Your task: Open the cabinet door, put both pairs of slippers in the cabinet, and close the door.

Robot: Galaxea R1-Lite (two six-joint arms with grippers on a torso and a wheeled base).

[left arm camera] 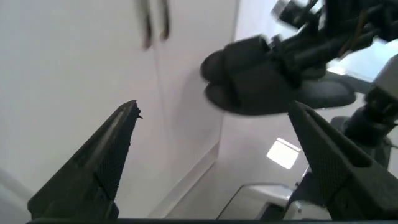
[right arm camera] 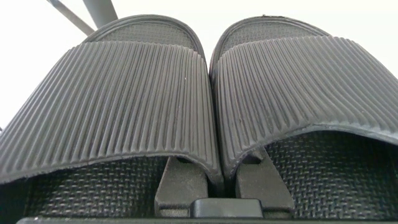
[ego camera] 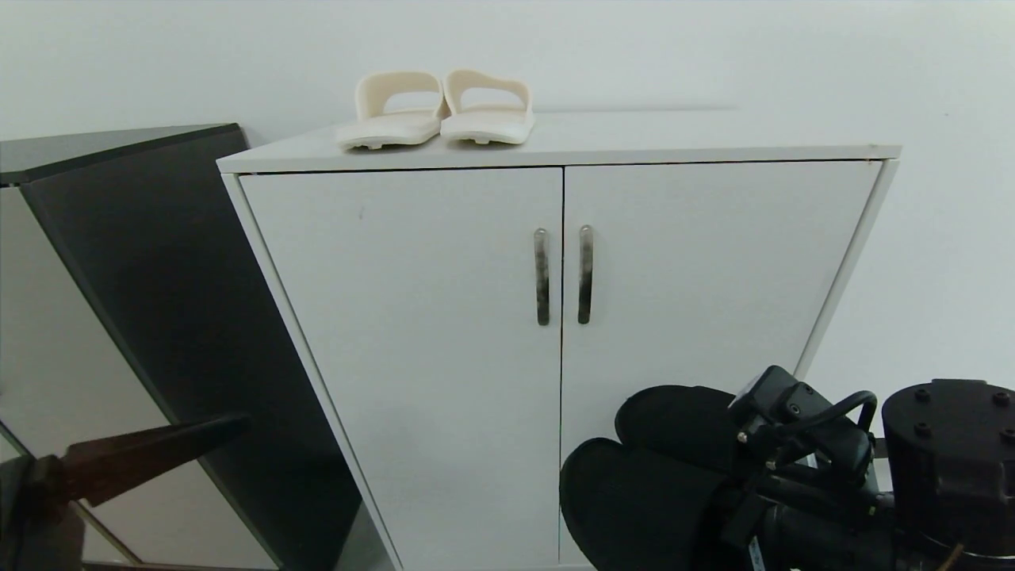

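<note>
straps of black slippers [right arm camera: 124, 93] pinched by right tool [right arm camera: 217, 183] in its wrist view; left tool [left arm camera: 214, 109] spread open near cabinet [left arm camera: 74, 62].

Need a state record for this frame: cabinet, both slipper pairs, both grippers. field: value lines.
cabinet: both doors shut
handles: two upright bars, side by side at the middle seam
cream slippers: side by side on top of the cabinet, toward its left
black slippers: held as a pair, low in front of the cabinet's right half
right gripper: jaws shut on the black slippers, one under each strap
left gripper: jaws open, holding nothing, facing the cabinet front
task stage: door not yet opened, neither pair inside
</note>
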